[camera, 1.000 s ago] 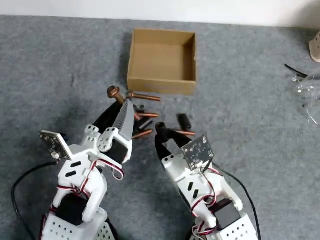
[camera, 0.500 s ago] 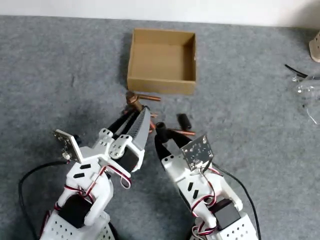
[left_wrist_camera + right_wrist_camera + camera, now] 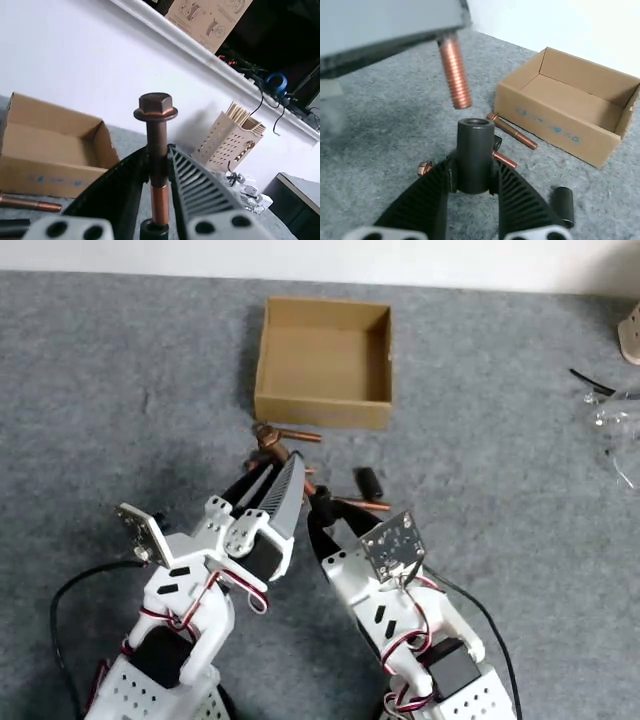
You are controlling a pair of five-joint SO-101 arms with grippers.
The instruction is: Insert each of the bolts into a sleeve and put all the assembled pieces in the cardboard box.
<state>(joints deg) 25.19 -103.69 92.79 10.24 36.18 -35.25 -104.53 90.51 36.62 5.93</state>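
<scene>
Presently, insertion: left fingers [image 3: 200, 185] clamp copper hex bolt [image 3: 156, 150] above black cylindrical sleeve [image 3: 474, 155] clamped in right fingers [image 3: 520, 200]; next, align and lower.

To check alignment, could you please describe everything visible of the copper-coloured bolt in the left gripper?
The copper-coloured metal bolt has a darker flanged hex head, smooth shank and threaded end. The left gripper is shut on its shank. Slightly tilted, its tip hangs just above the black cylindrical sleeve in the right gripper, not touching.

The left arm [image 3: 185, 600] and right arm [image 3: 385, 605] are white plastic with black servos [image 3: 455, 672] and looped red and black cables [image 3: 240, 590]. The left end effector [image 3: 272, 468] and right end effector [image 3: 322, 508] have dark ribbed fingers [image 3: 520, 200].
</scene>
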